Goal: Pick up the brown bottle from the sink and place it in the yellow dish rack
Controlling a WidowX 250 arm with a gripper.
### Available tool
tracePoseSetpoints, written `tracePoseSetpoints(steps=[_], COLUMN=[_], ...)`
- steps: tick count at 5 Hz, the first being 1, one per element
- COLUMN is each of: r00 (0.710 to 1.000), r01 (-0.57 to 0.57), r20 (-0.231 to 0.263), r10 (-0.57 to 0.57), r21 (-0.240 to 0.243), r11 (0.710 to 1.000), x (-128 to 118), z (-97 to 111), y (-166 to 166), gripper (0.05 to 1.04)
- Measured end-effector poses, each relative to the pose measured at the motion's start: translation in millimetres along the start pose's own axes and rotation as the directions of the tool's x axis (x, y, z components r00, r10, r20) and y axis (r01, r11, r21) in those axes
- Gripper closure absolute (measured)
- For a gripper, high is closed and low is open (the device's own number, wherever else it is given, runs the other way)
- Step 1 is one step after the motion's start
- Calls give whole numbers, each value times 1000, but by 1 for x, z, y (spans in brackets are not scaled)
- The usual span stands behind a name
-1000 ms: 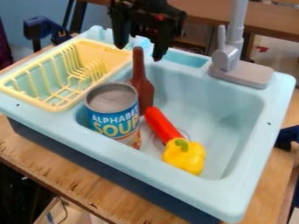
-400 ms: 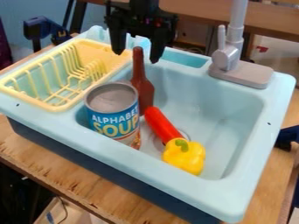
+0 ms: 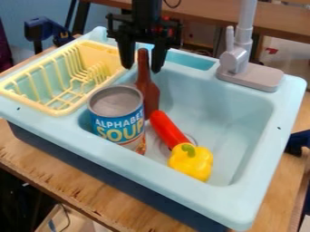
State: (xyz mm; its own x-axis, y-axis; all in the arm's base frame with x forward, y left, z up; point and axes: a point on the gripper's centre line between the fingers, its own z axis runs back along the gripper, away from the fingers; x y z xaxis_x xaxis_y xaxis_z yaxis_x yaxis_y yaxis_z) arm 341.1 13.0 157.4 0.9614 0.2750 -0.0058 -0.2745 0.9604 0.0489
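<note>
The jaws of the black gripper are held apart, the neck of the brown bottle framed between them. The bottle is stood in the blue sink, behind the soup can; nearby, a red object and yellow pepper are laid end to end.

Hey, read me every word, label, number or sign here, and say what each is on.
"ALPHABET", in white on the blue label of the cylindrical, grey-topped can.
"SOUP", in yellow below it on the same label.
I can read no other text.
</note>
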Motion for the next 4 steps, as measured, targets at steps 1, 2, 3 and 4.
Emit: tracePoseSetpoints(steps=[1, 2, 3, 4], r00=[1000, 1000, 1000, 999], r01=[-14, -24, -28, -33], r20=[20, 15, -5, 33], r10=[15, 25, 28, 35], r21=[-37, -42, -37, -48], r11=[999, 999, 999, 998], x=[-3, -6, -8, -5], z=[9, 13, 23, 56], y=[-3, -3, -2, -2], gripper=[706, 763, 763, 763])
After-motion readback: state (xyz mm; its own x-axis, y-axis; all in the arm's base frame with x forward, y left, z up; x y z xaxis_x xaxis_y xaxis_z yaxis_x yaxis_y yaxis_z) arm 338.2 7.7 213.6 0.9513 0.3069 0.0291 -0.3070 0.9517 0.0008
